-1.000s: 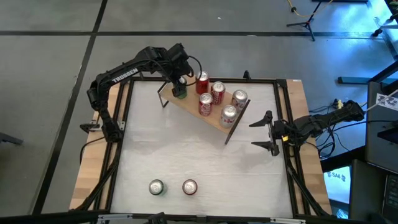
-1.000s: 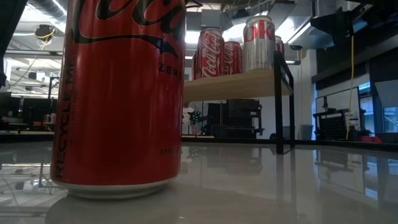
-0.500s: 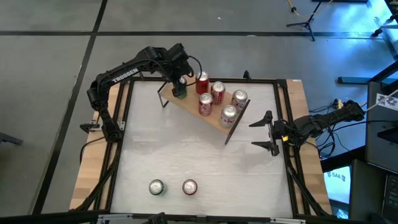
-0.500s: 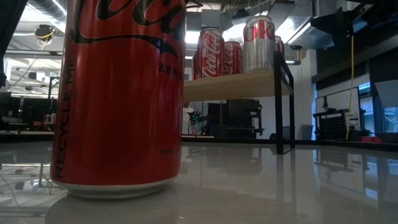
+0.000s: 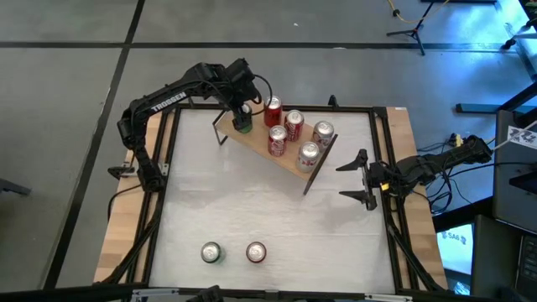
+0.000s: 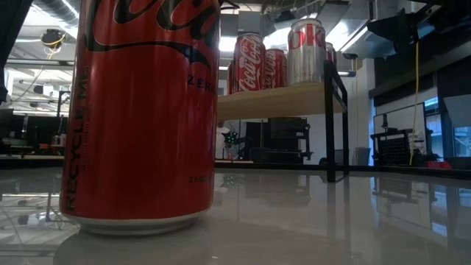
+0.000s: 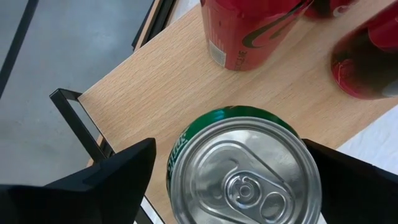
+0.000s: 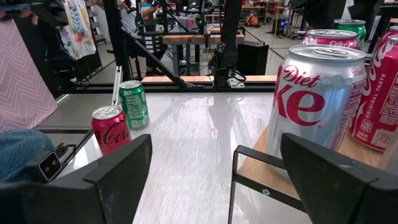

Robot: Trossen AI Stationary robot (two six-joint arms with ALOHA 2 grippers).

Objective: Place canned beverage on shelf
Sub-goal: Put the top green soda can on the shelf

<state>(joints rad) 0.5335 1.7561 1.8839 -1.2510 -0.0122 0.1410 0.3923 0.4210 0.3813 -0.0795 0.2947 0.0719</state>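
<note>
The green can [image 7: 244, 168] is seen standing upright on the shelf [image 7: 155, 99], at the end of the board nearest the left arm, with red cans [image 5: 276, 140] and silver cans [image 5: 309, 154] farther along. The left gripper [image 5: 242, 116] is placed directly above it, and its fingers [image 7: 106, 180] are spread on both sides of the can; from the wrist view a gap can be seen at the left side, so the can seems to be released.

The main risk is judged to be in the withdrawal. If the gripper is lifted at an angle, or pulled back before it is above the can top, the can may be caught by one finger and tipped. The can stands close to the edge of the board, so it could fall from the shelf. It could also be pushed against the nearest red can [image 7: 249, 31].

The right gripper [image 5: 362, 178] is held with fingers apart beside the other end of the shelf, holding nothing. Two more cans [image 5: 233, 252] are left on the table [image 5: 252, 201], well apart from the shelf.
</note>
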